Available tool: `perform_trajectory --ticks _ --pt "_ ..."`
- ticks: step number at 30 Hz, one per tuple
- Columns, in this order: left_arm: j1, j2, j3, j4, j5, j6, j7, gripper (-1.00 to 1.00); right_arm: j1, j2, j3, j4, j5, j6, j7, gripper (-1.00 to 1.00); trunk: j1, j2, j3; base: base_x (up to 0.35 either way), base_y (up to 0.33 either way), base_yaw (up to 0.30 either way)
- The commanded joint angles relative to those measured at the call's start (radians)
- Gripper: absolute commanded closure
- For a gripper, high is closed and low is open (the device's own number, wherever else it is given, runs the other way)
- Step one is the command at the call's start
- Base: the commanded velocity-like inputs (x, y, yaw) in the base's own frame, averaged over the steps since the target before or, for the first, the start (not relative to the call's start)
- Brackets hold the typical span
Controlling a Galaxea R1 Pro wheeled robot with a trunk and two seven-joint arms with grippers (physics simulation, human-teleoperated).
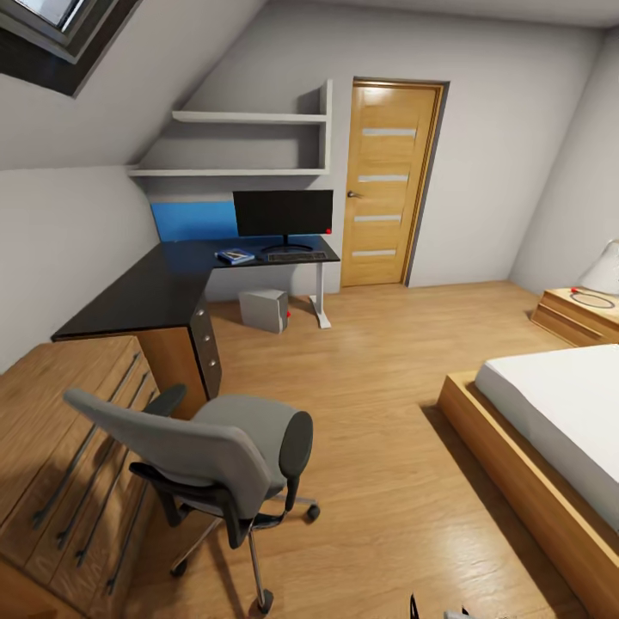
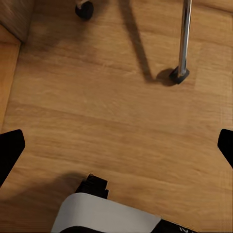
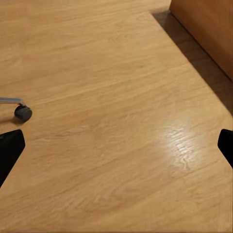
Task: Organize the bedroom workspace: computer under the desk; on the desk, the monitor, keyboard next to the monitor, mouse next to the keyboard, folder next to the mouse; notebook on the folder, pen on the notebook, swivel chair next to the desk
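The swivel chair [image 1: 225, 454] stands close in front of me on the wood floor, its grey seat bare, a few steps from the desk [image 1: 163, 288]. At the far end of the desk stand the monitor [image 1: 283, 215] and, in front of it, the keyboard [image 1: 295, 255]. Left of the keyboard lies the blue folder [image 1: 235, 255] with something darker on top, perhaps the notebook. Mouse and pen are too small to make out. The computer [image 1: 263, 309] sits on the floor under the desk. My left gripper [image 2: 116, 145] and right gripper [image 3: 116, 150] hang open over bare floor.
A wooden dresser [image 1: 60, 447] lines the left wall beside the chair. The bed [image 1: 550, 447] fills the right side, with a bedside cabinet [image 1: 576, 314] behind it. An oak door [image 1: 387, 185] is in the far wall. A chair castor [image 2: 84, 8] and chrome leg [image 2: 184, 39] are near my left gripper.
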Motion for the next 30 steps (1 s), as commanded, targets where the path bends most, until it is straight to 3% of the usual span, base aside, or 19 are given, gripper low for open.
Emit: perform_trajectory --ticks 1,7,23,30 --pt "0.000 0.000 -0.003 0.000 0.007 -0.003 0.003 -1.00 0.000 -0.001 0.009 -0.002 -0.001 0.000 -0.009 -1.00 0.004 -0.008 -0.004 -0.184 0.000 0.000" --pt "0.000 0.001 -0.003 0.000 0.008 -0.004 -0.001 -1.00 0.000 -0.001 0.009 -0.002 -0.001 0.000 -0.009 -1.00 0.027 -0.050 -0.023 -0.213 0.054 0.000" --pt "0.000 0.001 -0.004 0.000 0.007 -0.002 -0.004 -1.00 0.000 0.001 0.011 0.000 -0.001 0.000 -0.009 -1.00 0.088 -0.162 -0.073 -0.034 0.033 0.000" --pt "0.000 -0.001 -0.004 0.000 0.007 -0.003 -0.004 -1.00 0.000 0.001 0.011 0.000 -0.001 0.000 -0.009 -1.00 0.088 -0.162 -0.073 -0.078 0.092 0.000"
